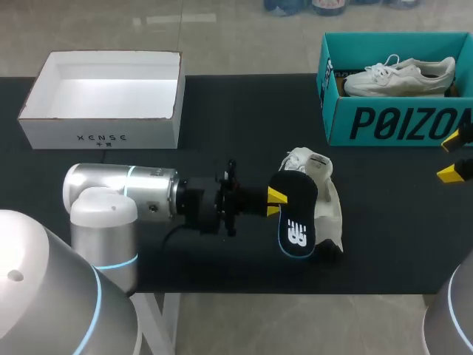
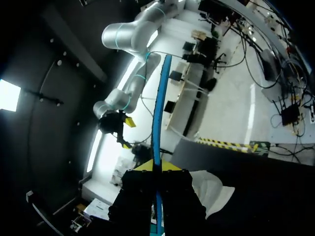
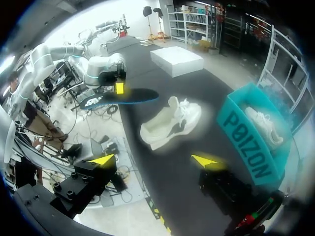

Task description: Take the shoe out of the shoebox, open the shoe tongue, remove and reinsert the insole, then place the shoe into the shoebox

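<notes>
Left gripper [image 1: 275, 201] is pinching the insole [image 1: 297, 218] by its left edge. In the left wrist view the insole runs edge-on between the pressed fingers. Right gripper [image 1: 452, 155] is spread, holds nothing, and sits at the table's right edge, well apart from the work.

The shoe [image 1: 329, 200] lies on the table [image 1: 222, 111] right of centre, long axis running near-far. The insole's long axis is roughly parallel to it. The head view has the insole overlapping the shoe's left side, while the right wrist view shows it in the air with a gap toward the left arm. So the shoe is just right of and below the insole.

My read is that the insole is out and reinsertion is next. That needs one end of the insole tipped down into the shoe's opening, and the near end, with the logo, is the heel.

The left arm is nearest. There is bare table between the shoe and the right gripper, so the right arm has room to come in and steady it. The shoe's near end is close to the table's near edge.

The teal box [image 1: 384, 122] at far right holds a second shoe [image 1: 399, 74]. The white box [image 1: 103, 137] sits far left.
</notes>
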Available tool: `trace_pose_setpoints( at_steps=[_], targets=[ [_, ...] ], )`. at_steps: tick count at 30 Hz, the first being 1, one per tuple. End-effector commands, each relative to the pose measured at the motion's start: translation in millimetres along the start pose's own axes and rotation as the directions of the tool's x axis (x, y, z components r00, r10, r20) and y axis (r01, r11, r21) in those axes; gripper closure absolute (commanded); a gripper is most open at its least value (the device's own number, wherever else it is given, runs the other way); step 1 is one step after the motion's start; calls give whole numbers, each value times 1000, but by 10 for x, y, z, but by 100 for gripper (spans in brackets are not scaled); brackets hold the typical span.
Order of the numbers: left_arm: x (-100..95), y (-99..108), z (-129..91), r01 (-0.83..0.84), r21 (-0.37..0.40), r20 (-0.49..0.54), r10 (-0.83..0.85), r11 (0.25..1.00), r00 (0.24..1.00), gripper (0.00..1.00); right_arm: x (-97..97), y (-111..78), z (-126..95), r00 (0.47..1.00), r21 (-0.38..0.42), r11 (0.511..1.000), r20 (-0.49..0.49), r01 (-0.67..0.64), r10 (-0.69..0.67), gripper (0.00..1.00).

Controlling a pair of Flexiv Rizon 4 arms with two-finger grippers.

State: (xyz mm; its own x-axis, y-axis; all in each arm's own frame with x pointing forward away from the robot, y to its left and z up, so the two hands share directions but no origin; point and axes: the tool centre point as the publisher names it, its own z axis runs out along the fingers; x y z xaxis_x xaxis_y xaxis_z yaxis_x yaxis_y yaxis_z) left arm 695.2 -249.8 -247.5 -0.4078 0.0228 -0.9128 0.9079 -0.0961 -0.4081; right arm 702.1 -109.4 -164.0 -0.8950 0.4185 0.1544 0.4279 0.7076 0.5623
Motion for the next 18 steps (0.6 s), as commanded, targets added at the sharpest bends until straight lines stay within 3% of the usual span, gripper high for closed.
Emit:
trace_pose_setpoints(
  at_steps=[1, 13, 18],
  targets=[
    [109, 13, 102, 25, 19, 4, -25, 1000, 1000, 100, 8, -11, 5, 1000, 1, 1000, 3, 0, 0, 0],
    [289, 204, 422, 143, 65, -30, -142, 988, 989, 100, 8, -11, 5, 1000, 1, 1000, 3, 0, 0, 0],
    [315, 318, 487, 191, 120, -22, -190, 974, 982, 100, 8, -11, 5, 1000, 1, 1000, 3, 0, 0, 0]
  ],
)
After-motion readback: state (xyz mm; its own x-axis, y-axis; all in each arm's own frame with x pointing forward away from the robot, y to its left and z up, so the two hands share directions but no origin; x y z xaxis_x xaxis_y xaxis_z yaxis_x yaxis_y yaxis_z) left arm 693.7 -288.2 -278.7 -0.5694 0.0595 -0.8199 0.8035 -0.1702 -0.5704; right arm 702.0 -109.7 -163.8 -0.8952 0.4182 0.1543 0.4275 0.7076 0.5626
